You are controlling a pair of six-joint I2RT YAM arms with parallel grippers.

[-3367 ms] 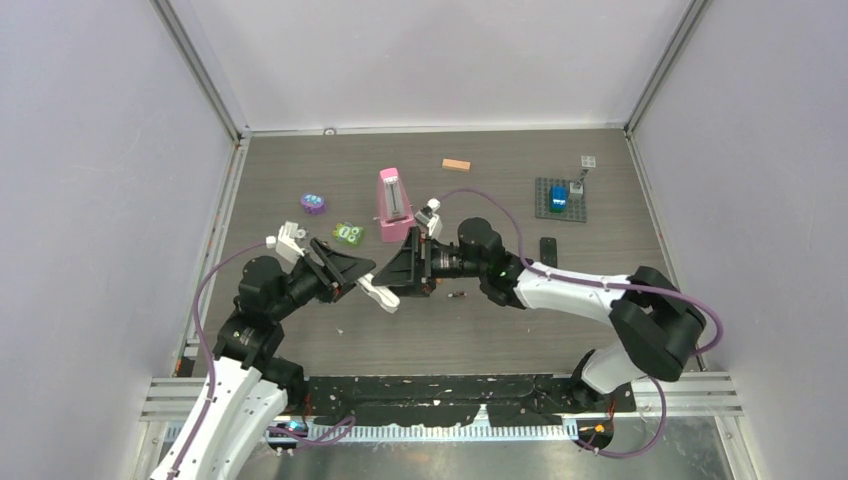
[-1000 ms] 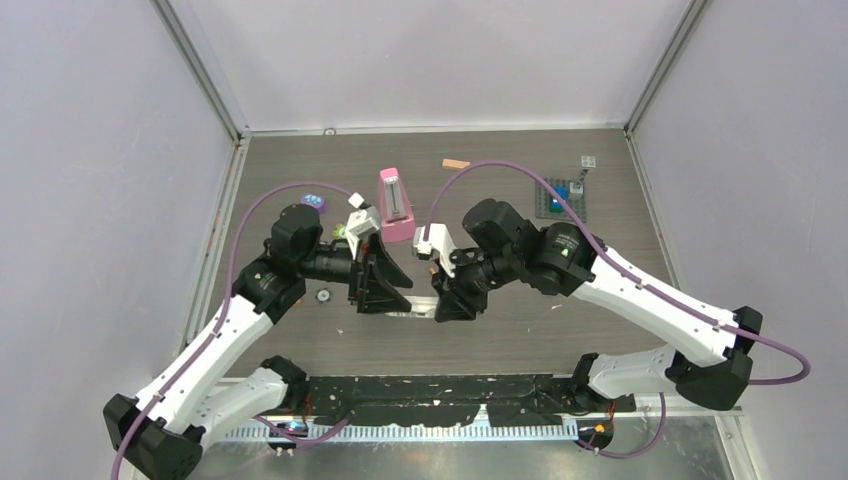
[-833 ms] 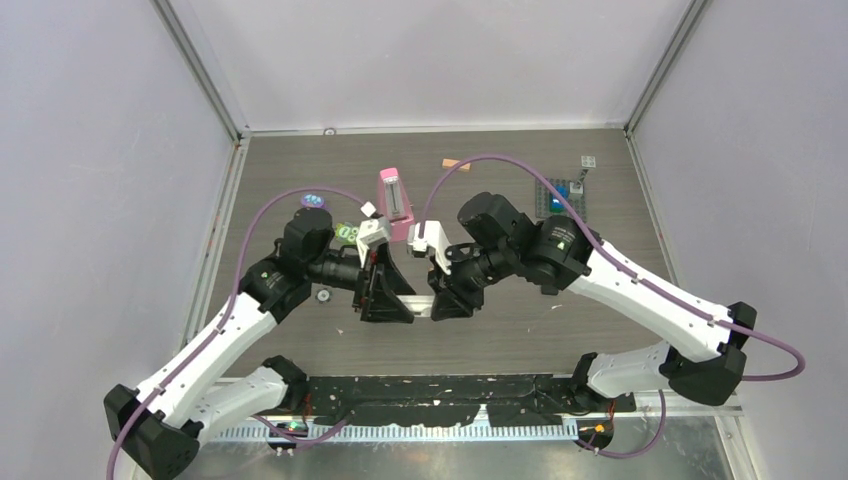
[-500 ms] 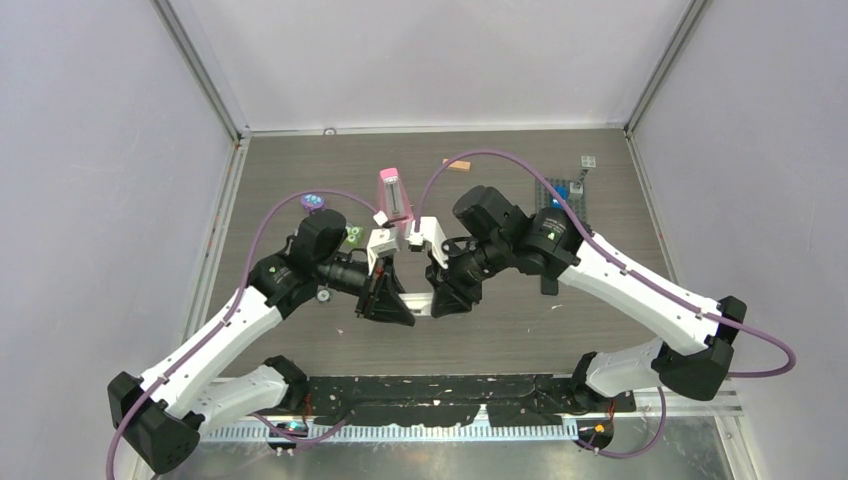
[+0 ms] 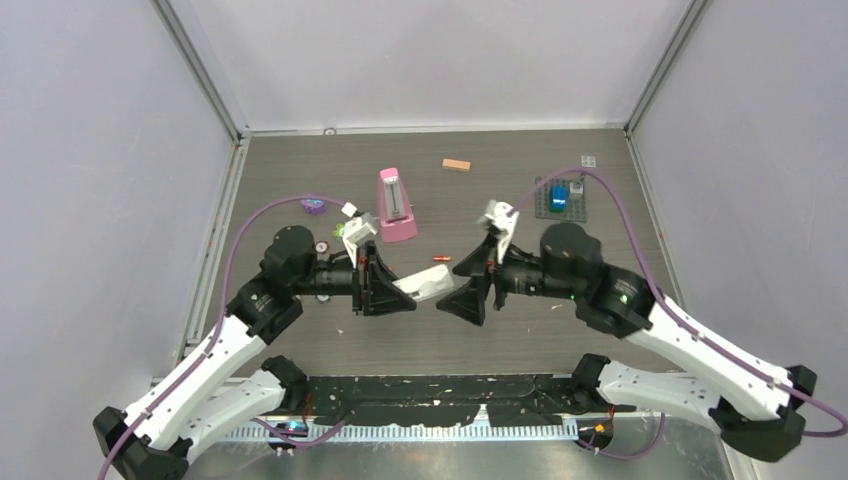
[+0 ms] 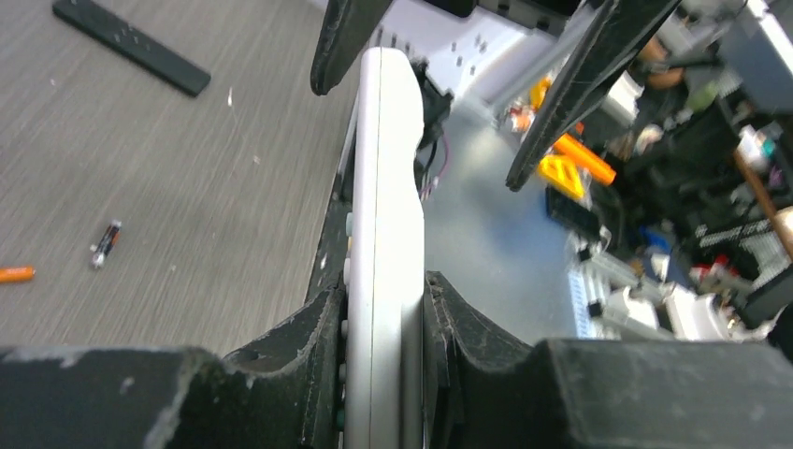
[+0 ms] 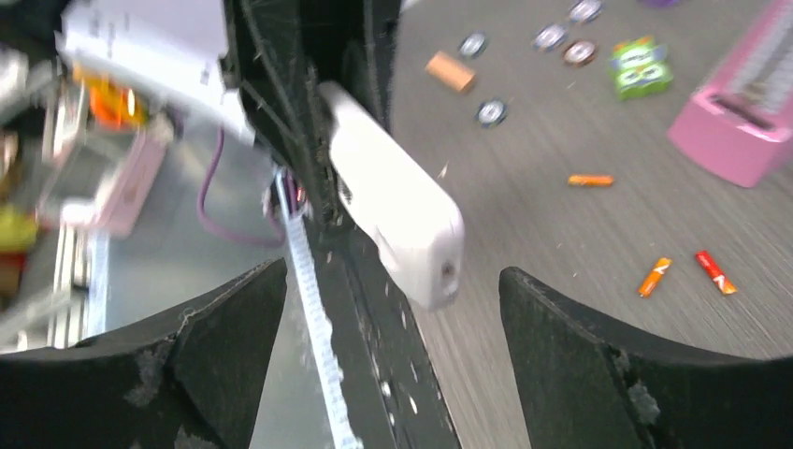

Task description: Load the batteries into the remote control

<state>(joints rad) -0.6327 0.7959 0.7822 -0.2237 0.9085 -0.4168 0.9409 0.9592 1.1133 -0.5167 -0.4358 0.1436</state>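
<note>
My left gripper (image 5: 392,290) is shut on a white remote control (image 5: 421,287) and holds it above the table, its free end toward the right arm. In the left wrist view the remote (image 6: 383,187) stands edge-on, clamped between my left gripper's (image 6: 383,292) jaws. My right gripper (image 5: 464,289) is open and empty just right of the remote's end; in the right wrist view the remote (image 7: 397,201) sits ahead of this gripper (image 7: 393,276), untouched. An orange battery (image 5: 440,258) lies behind the remote. Two orange batteries (image 7: 591,180) (image 7: 655,276) and a red one (image 7: 714,271) lie on the table. A dark battery (image 6: 106,243) lies below.
A pink metronome (image 5: 396,205), a green toy (image 7: 641,65) and a purple toy (image 5: 313,207) stand behind the left gripper, with coin-like discs (image 7: 491,112) nearby. A tan block (image 5: 456,165) and a grey plate with bricks (image 5: 558,197) sit at the back. A black strip (image 6: 131,47) lies on the table.
My right gripper, close against the remote's end half a second ago, has drawn back to the right and stands open. My left gripper still holds the remote, now raised and tilted.
</note>
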